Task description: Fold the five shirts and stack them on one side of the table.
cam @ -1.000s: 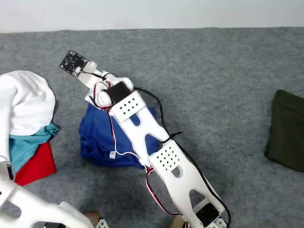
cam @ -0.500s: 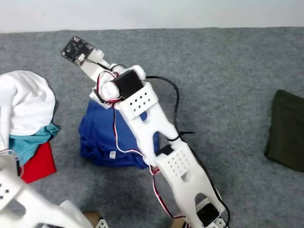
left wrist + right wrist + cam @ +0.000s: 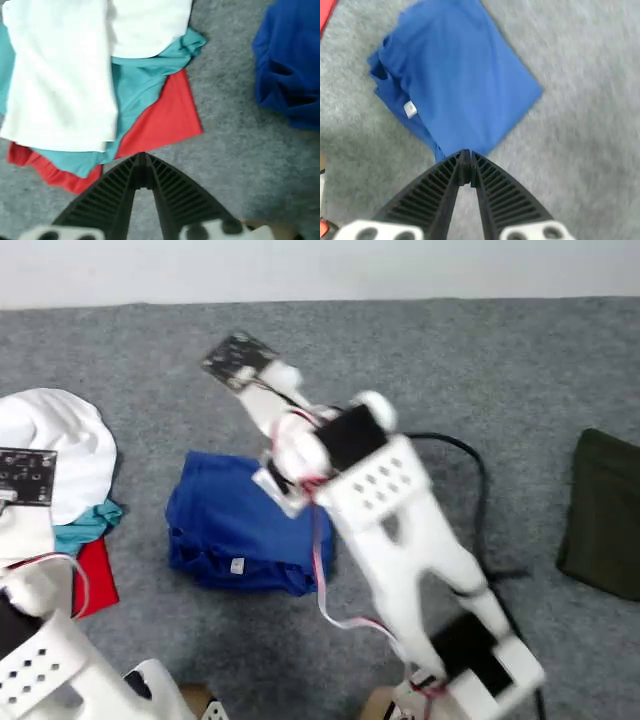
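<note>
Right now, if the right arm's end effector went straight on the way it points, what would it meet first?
Probably the blue shirt: the right end effector points at its near edge, though depth is unclear.

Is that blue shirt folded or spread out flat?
Folded, roughly: the blue shirt lies as a compact rectangle with doubled edges.
</note>
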Robot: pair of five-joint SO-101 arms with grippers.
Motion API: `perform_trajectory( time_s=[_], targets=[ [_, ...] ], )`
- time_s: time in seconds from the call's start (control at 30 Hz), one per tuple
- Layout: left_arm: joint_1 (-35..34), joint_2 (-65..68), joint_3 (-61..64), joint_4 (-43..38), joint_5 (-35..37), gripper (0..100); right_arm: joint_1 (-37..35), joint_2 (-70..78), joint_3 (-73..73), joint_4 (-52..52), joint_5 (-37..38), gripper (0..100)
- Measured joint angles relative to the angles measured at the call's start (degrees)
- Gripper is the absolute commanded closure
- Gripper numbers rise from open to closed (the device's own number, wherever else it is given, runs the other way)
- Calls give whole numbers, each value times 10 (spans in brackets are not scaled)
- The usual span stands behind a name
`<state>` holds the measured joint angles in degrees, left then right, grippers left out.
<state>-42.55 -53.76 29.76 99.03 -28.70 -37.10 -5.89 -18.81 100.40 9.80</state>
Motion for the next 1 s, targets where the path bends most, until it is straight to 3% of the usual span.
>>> perform_trajectory(
  time_s=[0.17, 0.3, 0.47, 0.63, 0.77, 1.0],
  targets=[
    [91, 0, 0, 0, 70, 997, 64, -127, 164, 0, -8, 990],
    [179, 0, 18, 0, 116, 997, 96, -215, 258, 0, -59, 987],
    [257, 0, 111, -24, 120, 995, 104, -273, 356, 0, -109, 868],
    [269, 0, 182, -81, 96, 984, 108, -288, 424, -1, -113, 835],
    [270, 0, 194, -126, 95, 921, 104, -286, 444, -8, -117, 835],
    [270, 0, 194, -154, 177, 881, 98, -238, 469, -89, -117, 834]
  ],
)
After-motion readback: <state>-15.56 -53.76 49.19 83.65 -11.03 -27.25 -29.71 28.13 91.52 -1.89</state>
